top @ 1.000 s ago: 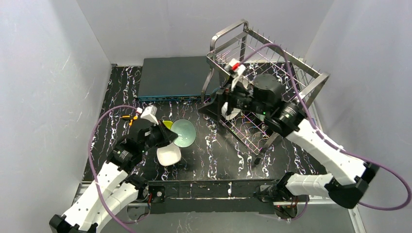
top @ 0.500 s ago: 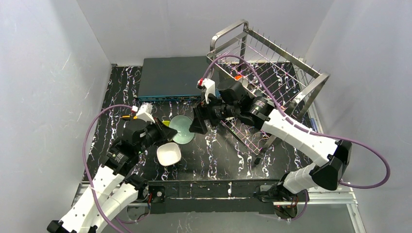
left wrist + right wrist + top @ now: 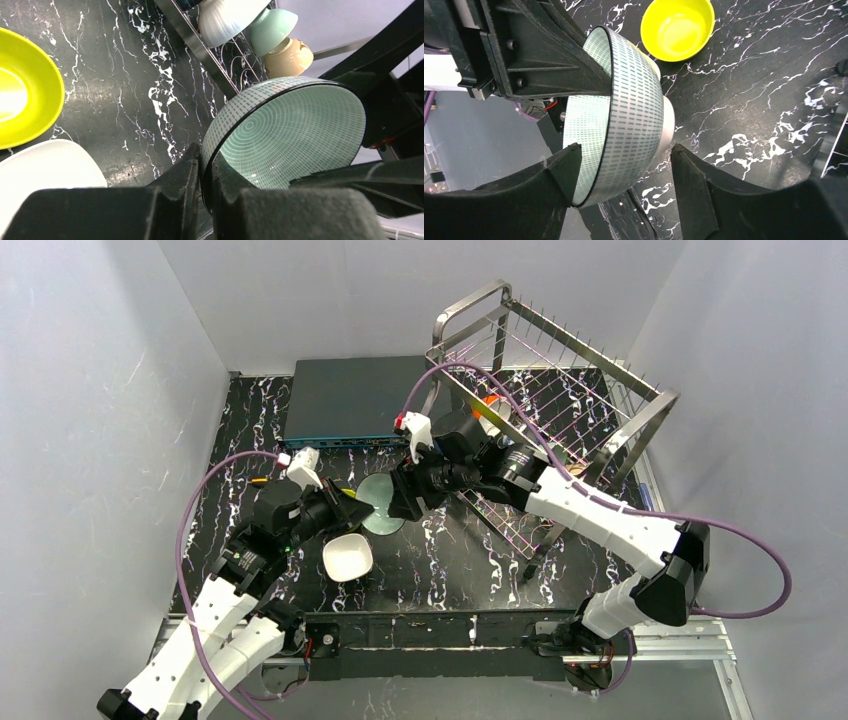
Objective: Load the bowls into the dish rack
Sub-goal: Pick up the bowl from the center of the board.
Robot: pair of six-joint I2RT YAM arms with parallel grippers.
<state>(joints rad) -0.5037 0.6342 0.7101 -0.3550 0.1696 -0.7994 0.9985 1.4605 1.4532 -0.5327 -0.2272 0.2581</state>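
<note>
**Bowl held between two tools: drop risk at the handover**

We find the left tool (image 3: 204, 169) clamped on the rim of the patterned bowl (image 3: 290, 135). The bowl stands on edge over the desk (image 3: 250, 410), between the two arms and short of the dish rack (image 3: 200, 50). The right tool (image 3: 624, 165) is spread wide, with one finger on each side of the bowl. We cannot tell whether either finger touches it.

Hazards, in our judgement:
- If the left tool lets go before the right one has closed, the bowl falls to the desk, perhaps onto the white bowl (image 3: 347, 557) below.
- The right fingers would bear on a curved, glazed wall, so the bowl may slip or twist as they close.
- The two tools work very close together and could knock each other.

Count:
- One bowl is held.
- Two lie on the desk: the white bowl and the yellow bowl (image 3: 677, 27).
- Four show in the rack: the ribbed white bowl (image 3: 225, 20), the pale green bowl (image 3: 272, 27), the tan bowl (image 3: 290, 57) and, seen in part, the orange bowl (image 3: 490, 403).
- The arm and the wires may hide others.
</note>
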